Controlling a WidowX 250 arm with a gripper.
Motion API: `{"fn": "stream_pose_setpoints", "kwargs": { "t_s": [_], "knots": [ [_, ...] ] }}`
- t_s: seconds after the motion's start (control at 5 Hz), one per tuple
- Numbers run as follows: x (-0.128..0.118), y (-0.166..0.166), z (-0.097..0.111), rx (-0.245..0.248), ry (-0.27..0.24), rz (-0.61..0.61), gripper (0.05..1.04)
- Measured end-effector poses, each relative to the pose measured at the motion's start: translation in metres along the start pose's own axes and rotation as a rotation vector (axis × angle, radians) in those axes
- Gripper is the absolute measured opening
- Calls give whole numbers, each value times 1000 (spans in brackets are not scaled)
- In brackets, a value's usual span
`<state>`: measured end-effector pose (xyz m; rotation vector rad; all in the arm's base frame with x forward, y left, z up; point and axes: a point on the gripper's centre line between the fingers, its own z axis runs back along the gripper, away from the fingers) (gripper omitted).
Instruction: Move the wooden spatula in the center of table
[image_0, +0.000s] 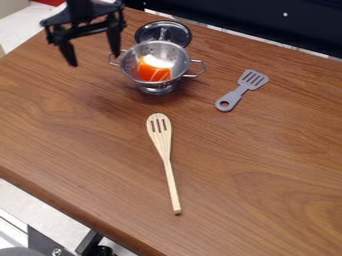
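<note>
The gripper (94, 60) hangs with its fingers spread wide apart, left of the metal colander (179, 65). The slotted wooden spatula (164, 150) lies in front of the colander, slotted head towards it; the gray slotted toy turner (242, 91) lies to its right.

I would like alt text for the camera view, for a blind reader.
A slotted wooden spatula lies on a wooden table. Behind it, an open black gripper hangs near a metal colander and a grey toy spatula.
</note>
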<state>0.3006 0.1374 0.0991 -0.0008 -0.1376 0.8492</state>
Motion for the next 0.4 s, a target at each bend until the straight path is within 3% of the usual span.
{"fn": "stream_pose_setpoints", "kwargs": {
  "t_s": [0.2,0.4],
  "knots": [
    [-4,-20,15,1,24,52,999],
    [-7,-35,8,30,36,73,999]
  ]
}}
